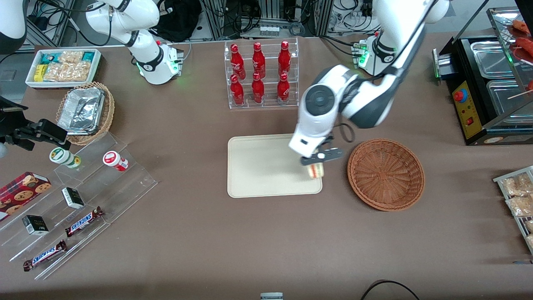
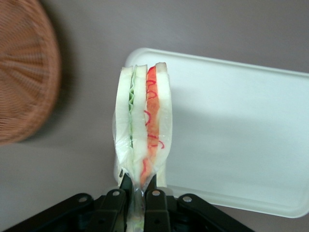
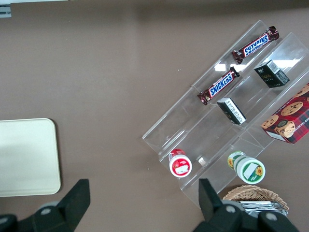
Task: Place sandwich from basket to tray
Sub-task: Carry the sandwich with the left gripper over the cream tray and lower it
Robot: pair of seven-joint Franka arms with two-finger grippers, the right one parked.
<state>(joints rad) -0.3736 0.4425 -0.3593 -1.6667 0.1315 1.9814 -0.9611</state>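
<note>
My left gripper (image 1: 317, 163) (image 2: 138, 186) is shut on the sandwich (image 1: 316, 170) (image 2: 143, 121), a wrapped wedge of pale bread with green, orange and red filling. It pinches the wrapper at the wedge's narrow end. The sandwich hangs over the edge of the cream tray (image 1: 258, 166) (image 2: 241, 135) that lies closest to the reddish-brown wicker basket (image 1: 386, 173) (image 2: 24, 72). The basket is empty and sits beside the tray, toward the working arm's end of the table.
A clear rack of red bottles (image 1: 260, 75) stands farther from the front camera than the tray. Toward the parked arm's end are a tan basket with a foil container (image 1: 85, 111), a white snack bin (image 1: 64, 66) and clear stepped shelves with snacks (image 1: 75, 200). A black food warmer (image 1: 487, 83) stands at the working arm's end.
</note>
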